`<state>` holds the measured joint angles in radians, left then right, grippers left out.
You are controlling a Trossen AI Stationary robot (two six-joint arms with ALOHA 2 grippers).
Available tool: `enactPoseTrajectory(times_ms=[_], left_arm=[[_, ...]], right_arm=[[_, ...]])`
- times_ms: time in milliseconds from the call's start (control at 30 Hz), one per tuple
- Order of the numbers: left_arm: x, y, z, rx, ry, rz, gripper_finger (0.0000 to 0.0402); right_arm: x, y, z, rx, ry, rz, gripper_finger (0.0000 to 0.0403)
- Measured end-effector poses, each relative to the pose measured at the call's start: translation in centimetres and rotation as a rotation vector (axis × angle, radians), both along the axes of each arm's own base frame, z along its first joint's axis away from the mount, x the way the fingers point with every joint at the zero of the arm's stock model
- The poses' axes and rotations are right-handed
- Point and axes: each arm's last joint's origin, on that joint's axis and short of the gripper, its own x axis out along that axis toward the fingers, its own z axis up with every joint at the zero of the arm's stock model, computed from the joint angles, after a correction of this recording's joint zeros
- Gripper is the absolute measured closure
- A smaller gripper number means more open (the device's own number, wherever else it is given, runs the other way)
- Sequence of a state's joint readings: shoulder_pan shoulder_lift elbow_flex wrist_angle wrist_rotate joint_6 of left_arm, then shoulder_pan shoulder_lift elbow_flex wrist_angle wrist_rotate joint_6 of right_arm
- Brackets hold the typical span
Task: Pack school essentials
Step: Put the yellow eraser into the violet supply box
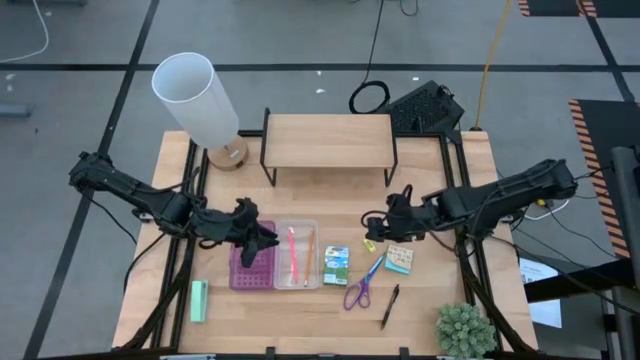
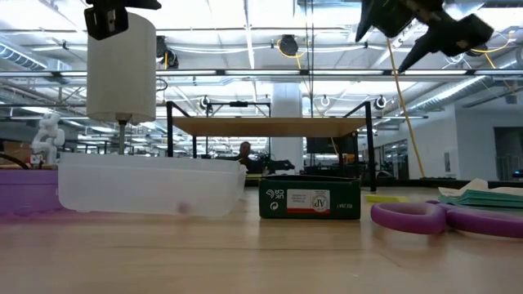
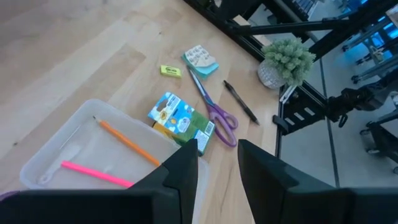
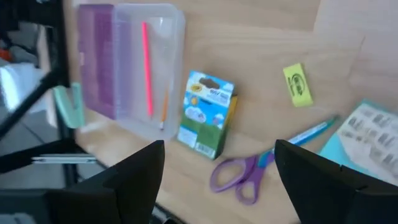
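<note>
Both dark arms are reached inward from the outer edges of the tabletop [image 1: 330,310], bent at the elbow. The left claw [image 1: 262,240] is held above the tabletop toward the left of centre, its fingers [image 3: 180,177] parted by a narrow gap. The right claw [image 1: 375,228] is raised right of centre, pointed toward the left one, its fingers [image 4: 134,177] spread wide and nothing gripped.
</note>
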<state>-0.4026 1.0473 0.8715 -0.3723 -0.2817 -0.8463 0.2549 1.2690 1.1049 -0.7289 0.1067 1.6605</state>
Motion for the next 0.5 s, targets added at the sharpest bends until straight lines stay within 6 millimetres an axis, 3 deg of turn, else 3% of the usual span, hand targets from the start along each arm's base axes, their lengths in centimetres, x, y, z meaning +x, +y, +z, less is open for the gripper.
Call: enactPoseTrajectory(times_ms=[500], left_arm=[[-0.4, -0.3, -0.4, -0.039, 0.046, 0.026, 0.0286]], right_arm=[[3.6, -1.6, -6.6, -0.175, 0.312, 0.283, 0.0094]])
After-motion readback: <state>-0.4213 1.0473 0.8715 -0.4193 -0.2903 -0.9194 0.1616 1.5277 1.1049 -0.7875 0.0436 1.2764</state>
